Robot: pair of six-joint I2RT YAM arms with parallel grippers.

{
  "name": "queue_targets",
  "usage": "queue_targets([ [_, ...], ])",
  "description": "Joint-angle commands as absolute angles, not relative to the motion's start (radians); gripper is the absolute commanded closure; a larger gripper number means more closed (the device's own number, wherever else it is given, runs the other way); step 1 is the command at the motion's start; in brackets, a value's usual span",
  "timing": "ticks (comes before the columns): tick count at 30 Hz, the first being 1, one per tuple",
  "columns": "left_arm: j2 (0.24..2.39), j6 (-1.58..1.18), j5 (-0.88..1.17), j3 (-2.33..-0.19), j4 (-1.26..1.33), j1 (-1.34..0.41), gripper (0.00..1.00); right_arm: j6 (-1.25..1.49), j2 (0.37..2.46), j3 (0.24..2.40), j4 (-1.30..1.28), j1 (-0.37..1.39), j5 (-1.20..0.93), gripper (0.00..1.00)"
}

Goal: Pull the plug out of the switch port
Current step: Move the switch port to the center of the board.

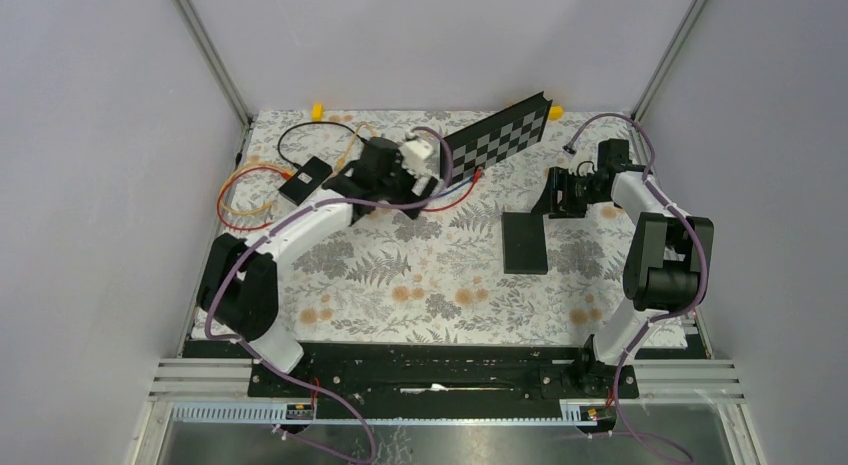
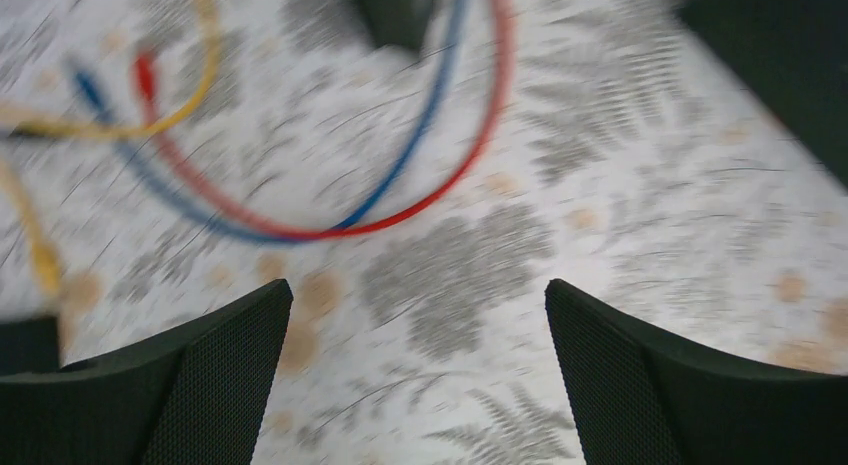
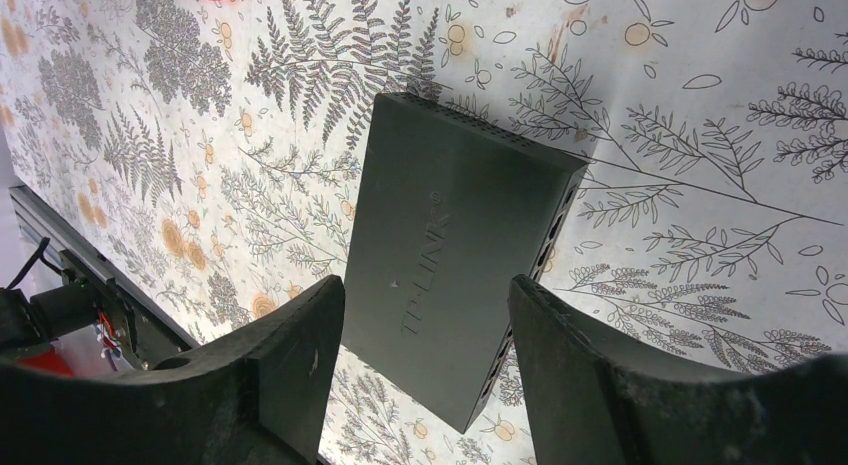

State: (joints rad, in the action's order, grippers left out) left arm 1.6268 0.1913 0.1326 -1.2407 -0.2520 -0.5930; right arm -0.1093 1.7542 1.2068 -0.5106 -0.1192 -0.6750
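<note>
At far left a small black box (image 1: 305,182) lies among looped cables (image 1: 243,225). The left gripper (image 2: 418,290) hangs wide open over a red cable (image 2: 470,170) and a blue cable (image 2: 405,157). Right of centre, the TP-Link switch (image 3: 440,245) lies flat on the fern-print cloth (image 1: 420,275). Whether its ports (image 3: 553,240) hold a plug, I cannot tell. The right gripper (image 3: 425,285) hovers above it, jaws part open, empty.

Plain grey walls (image 1: 100,135) enclose a fern-patterned tabletop (image 1: 440,275)
</note>
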Motion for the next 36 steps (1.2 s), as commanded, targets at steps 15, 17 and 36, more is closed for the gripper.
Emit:
queue_targets([
  [15,1.674,0.188,0.266,-1.251,-0.202,0.075,0.01,-0.126,1.713,1.230,-0.514,-0.127,-0.726,0.30],
  [17,1.703,0.190,0.274,-1.266,-0.189,0.121,0.01,-0.128,1.713,1.230,-0.514,-0.127,-0.729,0.29],
  [36,2.040,0.264,0.324,-1.506,-0.249,0.255,0.01,-0.143,1.708,1.223,-0.514,-0.128,-0.744,0.00],
])
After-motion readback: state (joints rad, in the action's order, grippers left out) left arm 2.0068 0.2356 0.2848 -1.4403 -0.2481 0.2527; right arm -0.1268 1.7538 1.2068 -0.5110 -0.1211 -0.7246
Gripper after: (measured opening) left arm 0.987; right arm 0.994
